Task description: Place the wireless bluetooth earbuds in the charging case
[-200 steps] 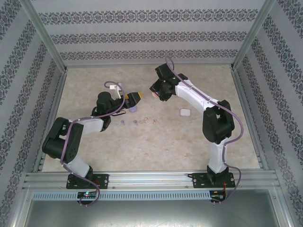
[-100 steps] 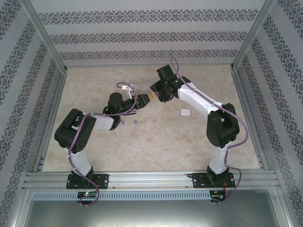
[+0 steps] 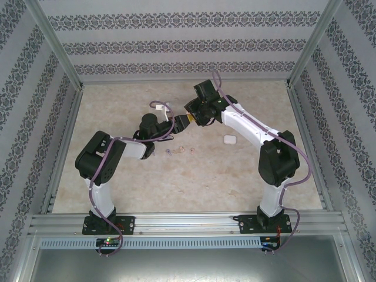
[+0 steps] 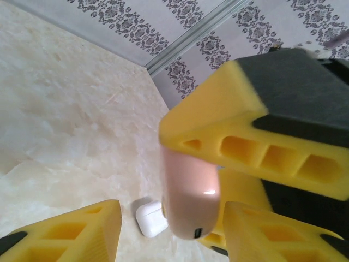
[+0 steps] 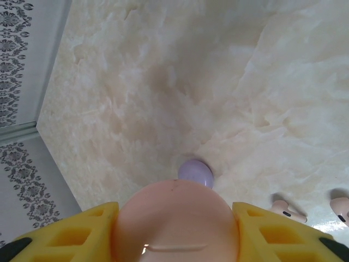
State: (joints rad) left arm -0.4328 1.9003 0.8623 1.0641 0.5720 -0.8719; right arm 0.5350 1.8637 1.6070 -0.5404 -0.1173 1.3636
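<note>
My right gripper (image 5: 177,234) is shut on a pinkish-beige charging case (image 5: 177,221), held above the table. In the left wrist view that case (image 4: 191,196) hangs from the right gripper's yellow fingers (image 4: 234,136), between my left gripper's (image 4: 172,237) own fingers. The left jaws stand open: a gap shows on one side and the other finger is close to the case. From above, the two grippers meet at mid-table, left (image 3: 178,123) and right (image 3: 189,116). Two pinkish-beige earbuds (image 5: 288,210) lie on the table, and small earbuds (image 3: 181,150) lie in a row below the grippers.
A purple case (image 5: 195,172) sits on the table under the held case. A white case (image 3: 229,139) lies to the right, and shows in the left wrist view (image 4: 150,218) too. Patterned walls and metal rails (image 3: 64,64) fence the marble table.
My left arm has swung right to the right gripper, and its jaws have narrowed around the pink case. The right arm has barely moved.
</note>
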